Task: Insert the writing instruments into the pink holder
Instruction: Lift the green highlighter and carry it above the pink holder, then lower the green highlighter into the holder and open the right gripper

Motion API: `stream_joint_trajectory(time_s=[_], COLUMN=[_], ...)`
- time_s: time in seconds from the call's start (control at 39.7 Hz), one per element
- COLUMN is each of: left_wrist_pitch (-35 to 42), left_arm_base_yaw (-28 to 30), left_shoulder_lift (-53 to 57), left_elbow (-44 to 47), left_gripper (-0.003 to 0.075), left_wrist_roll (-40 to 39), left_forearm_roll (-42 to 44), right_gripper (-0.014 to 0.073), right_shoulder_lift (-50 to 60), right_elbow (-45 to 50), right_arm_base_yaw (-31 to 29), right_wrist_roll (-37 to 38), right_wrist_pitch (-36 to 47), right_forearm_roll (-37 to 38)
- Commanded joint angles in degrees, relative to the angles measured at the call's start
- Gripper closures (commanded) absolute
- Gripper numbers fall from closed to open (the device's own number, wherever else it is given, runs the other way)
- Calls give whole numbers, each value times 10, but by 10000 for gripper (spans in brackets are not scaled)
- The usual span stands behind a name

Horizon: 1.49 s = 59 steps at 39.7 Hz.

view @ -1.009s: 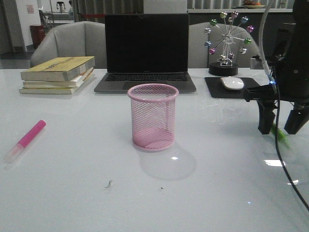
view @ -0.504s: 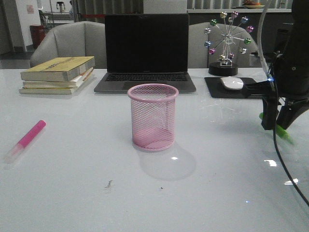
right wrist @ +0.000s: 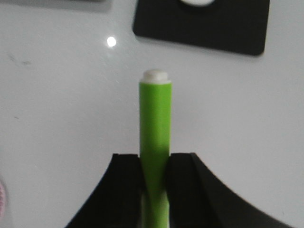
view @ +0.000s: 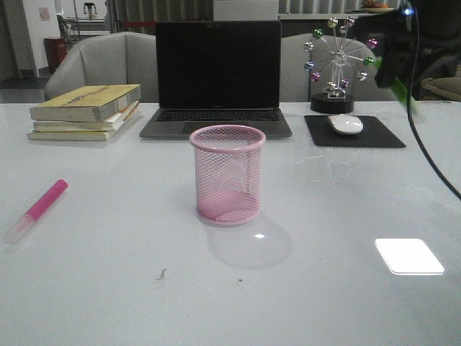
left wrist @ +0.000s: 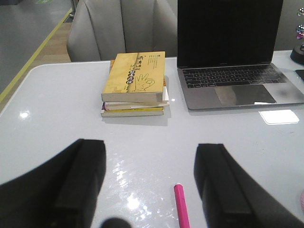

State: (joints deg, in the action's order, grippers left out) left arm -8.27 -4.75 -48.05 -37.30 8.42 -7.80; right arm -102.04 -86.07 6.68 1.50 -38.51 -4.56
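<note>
The pink holder (view: 227,173), a wire-mesh cup, stands upright mid-table in the front view. The hot pink highlighter (view: 39,207) lies flat far to its left, its end (left wrist: 181,206) showing between my left gripper's fingers. My left gripper (left wrist: 149,185) hovers above it, open and holding nothing; it is out of the front view. High at the back right, above the mouse pad, my right gripper (view: 392,68) is shut on the bright green highlighter (right wrist: 155,123), which sticks out past the fingertips (right wrist: 155,164). A blurred green streak (view: 405,92) marks it in the front view.
A stack of books (view: 83,112) lies at the back left and a laptop (view: 218,79) stands behind the holder. A white mouse (view: 346,124) sits on a black pad (view: 385,135), with a ball ornament (view: 338,61) behind. A black cable (view: 428,158) hangs at right.
My right gripper has risen from table level to high at the back right, carrying the green highlighter. The pink highlighter and holder have not moved.
</note>
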Motion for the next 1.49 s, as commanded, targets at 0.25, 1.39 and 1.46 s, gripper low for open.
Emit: stream_joint_trajectory(time_s=[0.25, 1.39, 1.46], left_wrist_pitch=[45, 43, 43], left_arm_base_yaw=[1, 1, 1], left_shoulder_lift=[3, 3, 3], left_elbow=[-23, -23, -23], left_gripper=[255, 265, 265], left_wrist_roll=[-1, -1, -1], left_forearm_roll=[1, 5, 5], right_gripper=[521, 527, 527], right_shoulder_lift=[96, -23, -24], right_elbow=[-16, 281, 281], right_arm_base_yaw=[147, 253, 253], right_wrist_roll=[-6, -5, -5], right_wrist_pitch=[191, 783, 781], right_forearm_roll=[42, 54, 55])
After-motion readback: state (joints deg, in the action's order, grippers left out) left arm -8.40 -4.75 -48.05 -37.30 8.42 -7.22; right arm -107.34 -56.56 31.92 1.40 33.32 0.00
